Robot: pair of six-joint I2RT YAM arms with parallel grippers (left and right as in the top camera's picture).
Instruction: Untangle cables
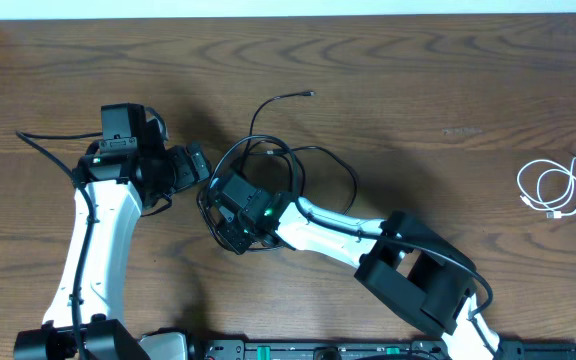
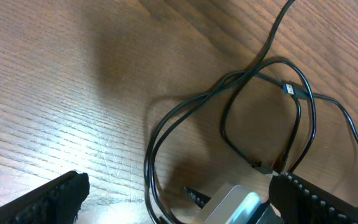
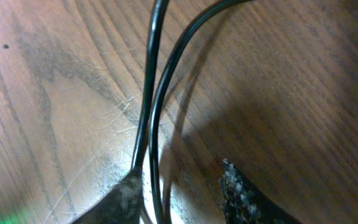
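The black cable [image 1: 286, 96] lies in overlapping loops at the table's middle; the left wrist view shows the loops [image 2: 225, 118] and a blue-tipped plug [image 2: 289, 89]. Far to the right, the white cable [image 1: 520, 186] sits coiled by itself. My right gripper [image 1: 226, 215] is down at the loops' lower left edge. In the right wrist view two black strands [image 3: 149, 93] pass between its fingers [image 3: 182, 193]; one finger touches a strand and a gap remains at the other. My left gripper [image 1: 200, 172] stands wide open [image 2: 185, 202] just left of the loops, holding nothing.
The right arm's white link [image 1: 333, 232] stretches from the lower right across the loops' lower part. Its silver gripper body [image 2: 235, 205] shows between my left fingers. The table's far edge [image 1: 288, 14] runs along the top.
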